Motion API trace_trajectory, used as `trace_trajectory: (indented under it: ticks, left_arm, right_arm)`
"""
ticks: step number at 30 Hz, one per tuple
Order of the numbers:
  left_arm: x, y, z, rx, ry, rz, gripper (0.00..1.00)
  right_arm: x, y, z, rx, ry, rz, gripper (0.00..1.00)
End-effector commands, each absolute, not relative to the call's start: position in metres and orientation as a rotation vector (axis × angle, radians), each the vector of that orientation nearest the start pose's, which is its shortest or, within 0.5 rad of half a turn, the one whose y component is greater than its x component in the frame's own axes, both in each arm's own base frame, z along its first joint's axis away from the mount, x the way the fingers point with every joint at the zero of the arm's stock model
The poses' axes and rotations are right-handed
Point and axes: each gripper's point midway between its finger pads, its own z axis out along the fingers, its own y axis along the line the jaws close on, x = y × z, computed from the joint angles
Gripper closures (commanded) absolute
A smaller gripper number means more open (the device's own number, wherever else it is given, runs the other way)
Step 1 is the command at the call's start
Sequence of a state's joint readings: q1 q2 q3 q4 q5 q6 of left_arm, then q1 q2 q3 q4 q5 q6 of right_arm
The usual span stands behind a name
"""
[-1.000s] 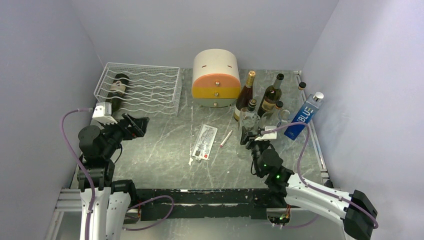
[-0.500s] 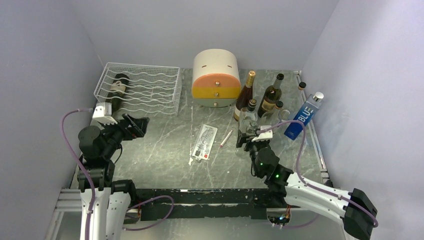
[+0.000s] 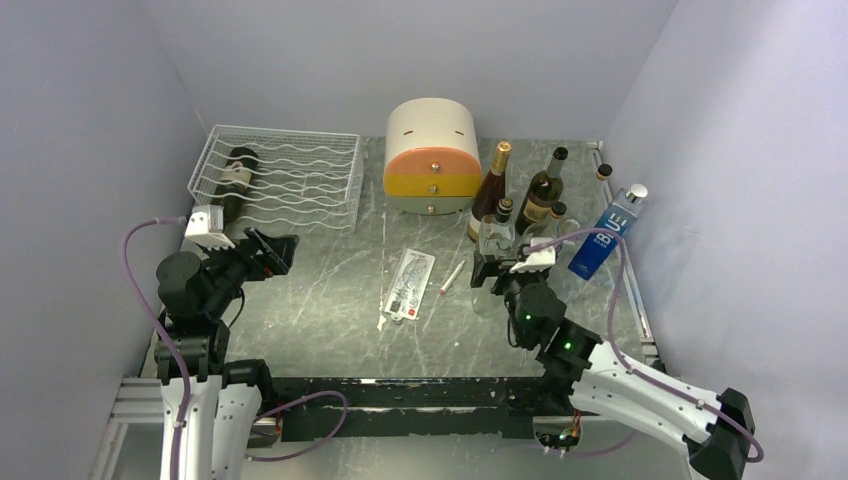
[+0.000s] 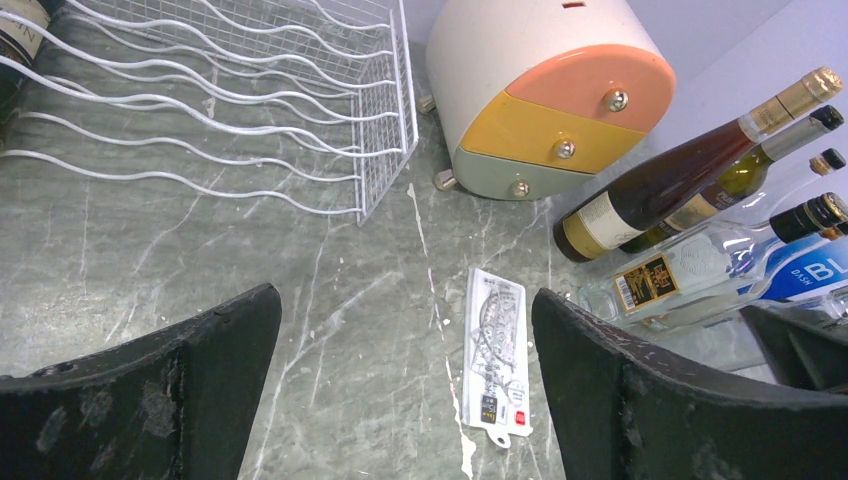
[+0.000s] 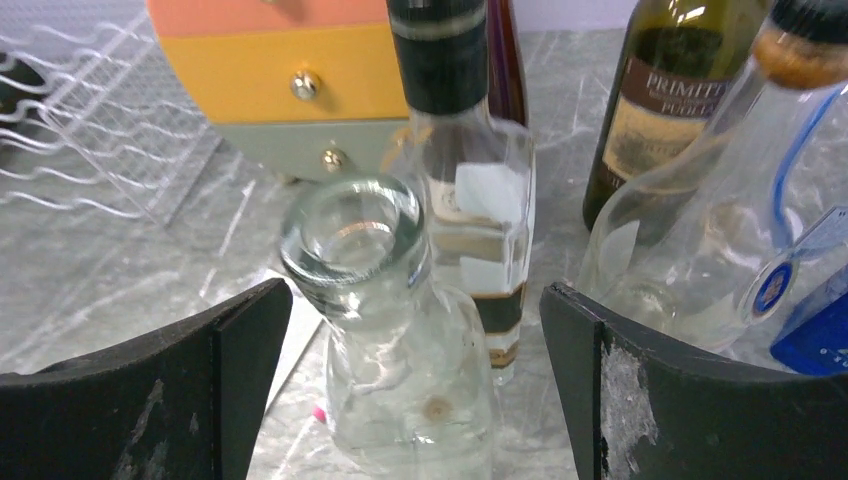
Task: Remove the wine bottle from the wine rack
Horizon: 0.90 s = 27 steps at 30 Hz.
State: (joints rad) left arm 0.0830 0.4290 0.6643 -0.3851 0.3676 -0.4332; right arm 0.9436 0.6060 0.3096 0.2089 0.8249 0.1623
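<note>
The white wire wine rack (image 3: 285,175) stands at the back left, and its wavy shelves (image 4: 230,90) fill the upper left of the left wrist view. A dark wine bottle (image 3: 236,180) lies in the rack's left end; the left wrist view catches only its edge (image 4: 14,38). My left gripper (image 3: 272,250) hovers open in front of the rack over bare table, jaws (image 4: 405,330) wide and empty. My right gripper (image 3: 503,268) is open on either side of an upright clear glass bottle (image 5: 390,330) with an open mouth, its fingers apart from the glass.
A round cream-and-orange drawer cabinet (image 3: 432,155) sits at the back centre. Several upright bottles (image 3: 545,190) and a blue bottle (image 3: 605,235) crowd the back right. A flat plastic packet (image 3: 408,285) and a pen (image 3: 452,276) lie mid-table.
The right gripper's jaws have spread from partly closed to wide, letting go of the clear glass bottle, which stays upright. The left arm has not moved.
</note>
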Motion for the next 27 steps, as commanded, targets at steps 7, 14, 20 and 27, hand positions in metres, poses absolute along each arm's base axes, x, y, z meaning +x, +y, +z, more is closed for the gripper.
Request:
trace_trajectory:
  ticks: [7, 14, 20, 27]
  left_arm:
    - [0.231, -0.055, 0.288, -0.186, 1.7, -0.541, 0.0]
    - [0.237, -0.048, 0.362, -0.191, 1.606, -0.508, 0.01]
    - [0.246, -0.032, 0.459, -0.132, 1.479, -0.373, 0.0]
    - [0.229, -0.029, 0.531, -0.071, 1.297, -0.313, 0.01]
  right_arm:
    - [0.233, 0.129, 0.285, 0.005, 1.606, 0.308, 0.0]
    - [0.236, 0.123, 0.373, -0.049, 1.577, 0.225, 0.0]
    - [0.235, 0.109, 0.461, -0.043, 1.415, 0.189, 0.0]
    - [0.226, 0.093, 0.511, -0.024, 1.307, 0.194, 0.0]
